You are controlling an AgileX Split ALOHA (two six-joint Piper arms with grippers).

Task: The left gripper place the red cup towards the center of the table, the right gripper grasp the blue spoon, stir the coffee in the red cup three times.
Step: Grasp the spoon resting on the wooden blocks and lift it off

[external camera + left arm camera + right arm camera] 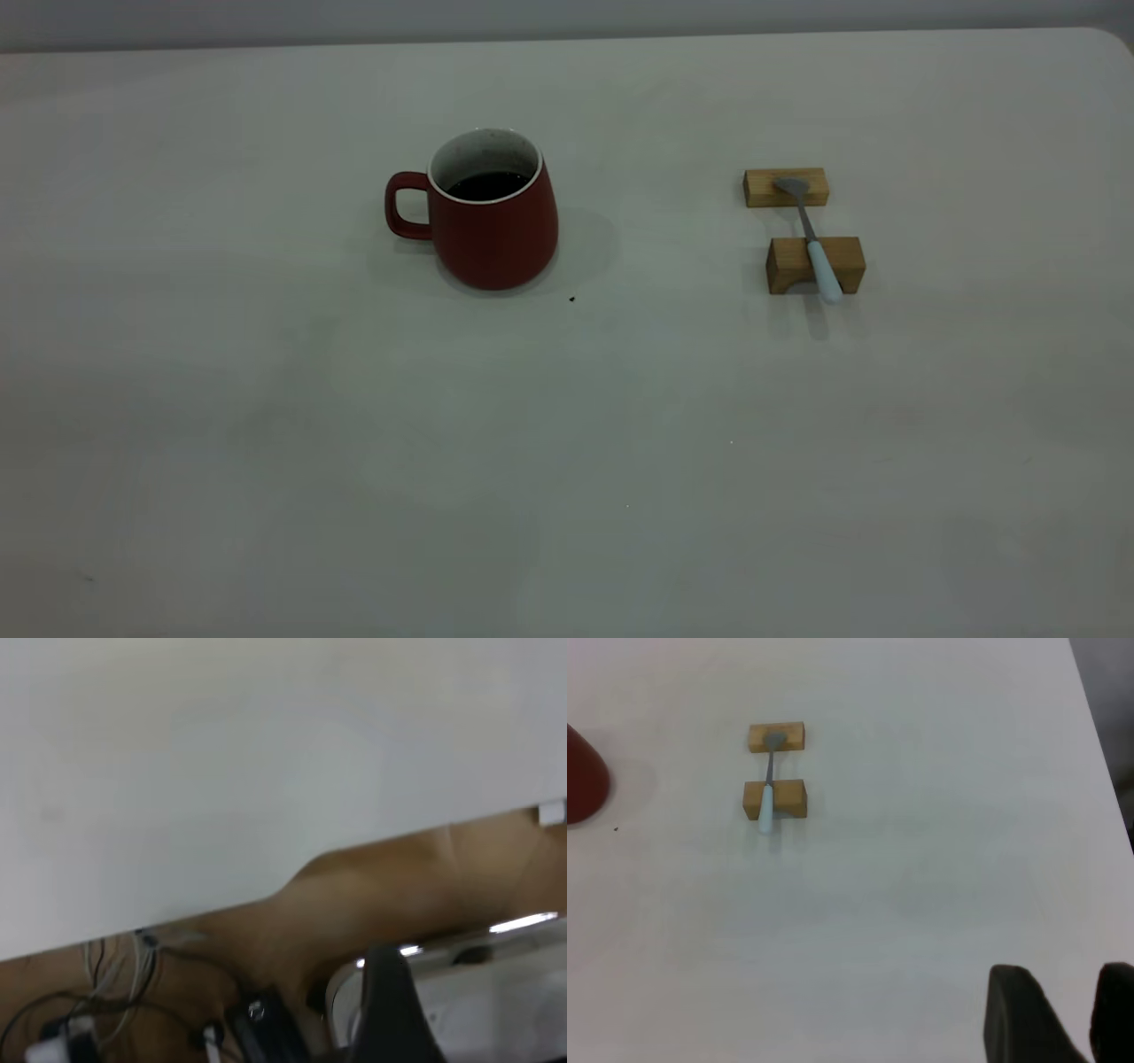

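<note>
The red cup point(492, 221) stands upright on the table point(567, 443), left of the middle, handle to the left, with dark coffee point(487, 184) inside. The blue spoon point(811, 235) lies across two wooden blocks to its right, pale handle toward the front. Neither arm shows in the exterior view. The right wrist view has the spoon point(768, 788) and an edge of the cup point(583, 780) far off, and my right gripper point(1063, 979) open over bare table with nothing between its fingers. My left gripper point(394, 1005) shows only as one black part beyond the table's edge.
Two tan wooden blocks point(786, 188) point(815, 264) carry the spoon. A small dark speck point(571, 299) lies on the table near the cup. Past the table's edge in the left wrist view are a brown floor, cables point(115, 992) and a white object point(478, 1001).
</note>
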